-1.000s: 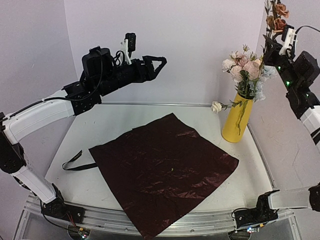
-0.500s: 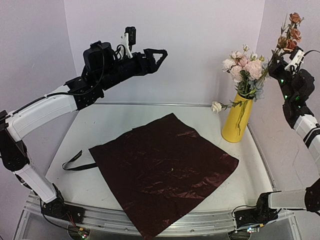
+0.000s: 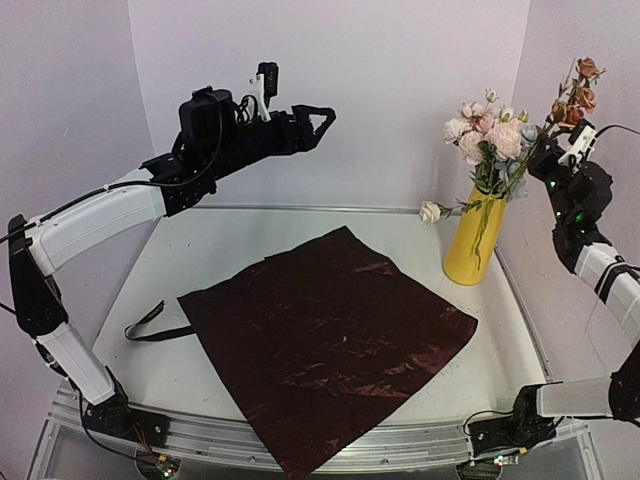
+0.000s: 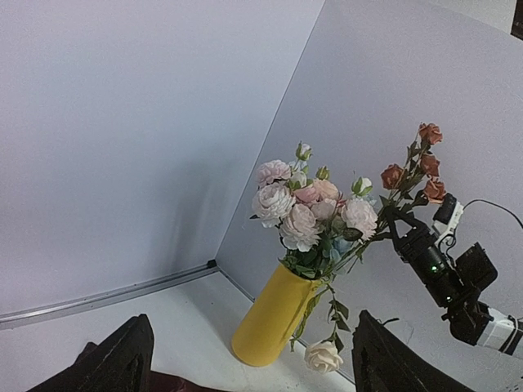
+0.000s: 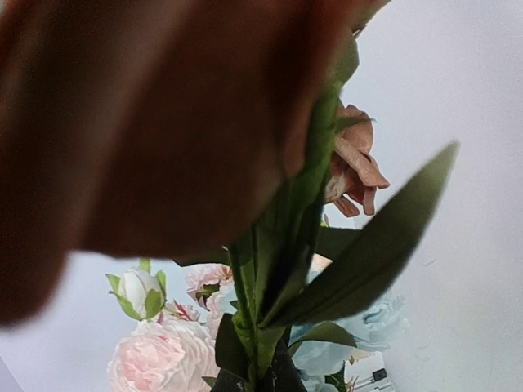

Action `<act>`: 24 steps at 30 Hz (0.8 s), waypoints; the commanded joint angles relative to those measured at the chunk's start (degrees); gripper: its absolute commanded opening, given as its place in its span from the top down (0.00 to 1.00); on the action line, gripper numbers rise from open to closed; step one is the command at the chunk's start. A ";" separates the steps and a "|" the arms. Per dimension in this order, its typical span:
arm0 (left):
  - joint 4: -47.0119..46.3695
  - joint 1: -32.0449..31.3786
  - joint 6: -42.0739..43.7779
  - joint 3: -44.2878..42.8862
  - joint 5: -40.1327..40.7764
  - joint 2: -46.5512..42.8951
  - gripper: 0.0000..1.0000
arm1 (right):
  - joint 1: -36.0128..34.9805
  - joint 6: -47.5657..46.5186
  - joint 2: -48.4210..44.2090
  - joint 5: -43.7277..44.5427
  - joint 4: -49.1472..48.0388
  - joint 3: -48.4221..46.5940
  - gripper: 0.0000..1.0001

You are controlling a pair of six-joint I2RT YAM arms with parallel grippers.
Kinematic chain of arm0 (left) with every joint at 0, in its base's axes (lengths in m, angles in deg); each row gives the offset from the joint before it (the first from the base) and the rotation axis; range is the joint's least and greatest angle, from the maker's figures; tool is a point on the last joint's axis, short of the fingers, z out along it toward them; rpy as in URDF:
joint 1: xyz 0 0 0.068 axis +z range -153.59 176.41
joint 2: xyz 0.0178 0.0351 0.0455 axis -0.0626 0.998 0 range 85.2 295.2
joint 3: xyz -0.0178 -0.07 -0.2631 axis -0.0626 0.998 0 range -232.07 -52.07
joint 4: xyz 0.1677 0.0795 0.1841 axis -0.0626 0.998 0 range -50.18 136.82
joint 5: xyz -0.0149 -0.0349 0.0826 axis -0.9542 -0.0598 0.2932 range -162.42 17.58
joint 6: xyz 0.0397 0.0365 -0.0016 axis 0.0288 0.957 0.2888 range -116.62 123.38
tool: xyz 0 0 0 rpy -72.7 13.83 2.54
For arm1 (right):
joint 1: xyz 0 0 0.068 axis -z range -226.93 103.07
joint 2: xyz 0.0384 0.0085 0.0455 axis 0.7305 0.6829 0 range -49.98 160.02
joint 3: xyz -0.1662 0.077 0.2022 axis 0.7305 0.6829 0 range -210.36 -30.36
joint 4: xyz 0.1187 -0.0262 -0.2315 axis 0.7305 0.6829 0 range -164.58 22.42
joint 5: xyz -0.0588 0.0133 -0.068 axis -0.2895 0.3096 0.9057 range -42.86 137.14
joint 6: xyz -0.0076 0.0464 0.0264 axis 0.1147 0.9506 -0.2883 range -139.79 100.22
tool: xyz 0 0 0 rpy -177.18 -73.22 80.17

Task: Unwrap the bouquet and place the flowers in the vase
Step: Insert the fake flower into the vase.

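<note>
The mustard-yellow vase (image 3: 473, 240) (image 4: 274, 318) stands at the table's right back. It holds pink and white flowers (image 3: 490, 135) (image 4: 306, 212), and one white rose (image 3: 432, 212) (image 4: 321, 357) droops beside it. My right gripper (image 3: 548, 152) (image 4: 396, 224) (image 5: 270, 380) is shut on a rust-orange flower stem (image 3: 578, 92) (image 4: 418, 167) (image 5: 351, 163). It holds the stem slanted just right of the vase, with the lower end among the blooms. My left gripper (image 3: 318, 118) (image 4: 252, 327) hangs open and empty, high at the back, pointing toward the vase. The bouquet's dark red wrap (image 3: 325, 335) lies spread flat.
A black ribbon (image 3: 150, 325) lies on the table left of the wrap. White walls close the back and right side, right behind the vase. The wrap's near corner hangs over the table's front rail (image 3: 400, 445).
My right gripper has come down and tilted toward the vase with the orange stem, bringing its lower end to the blooms. The left arm has only shifted slightly.
</note>
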 commanded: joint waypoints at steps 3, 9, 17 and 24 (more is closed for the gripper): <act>-1.75 0.65 0.77 -3.33 -1.65 -0.03 0.14 | 0.27 -3.09 2.56 -0.92 -10.01 2.98 1.00; -1.76 0.95 0.69 -3.74 -2.45 0.72 0.14 | 0.27 -5.09 3.83 -0.93 -11.36 5.99 1.00; -1.77 1.08 -0.08 -3.18 -3.31 1.12 0.14 | 0.27 -6.58 5.41 -3.41 -10.57 9.79 1.00; -1.76 1.05 -0.14 -3.16 -3.40 1.12 0.14 | 0.27 -7.20 9.14 -5.92 -8.50 9.93 1.00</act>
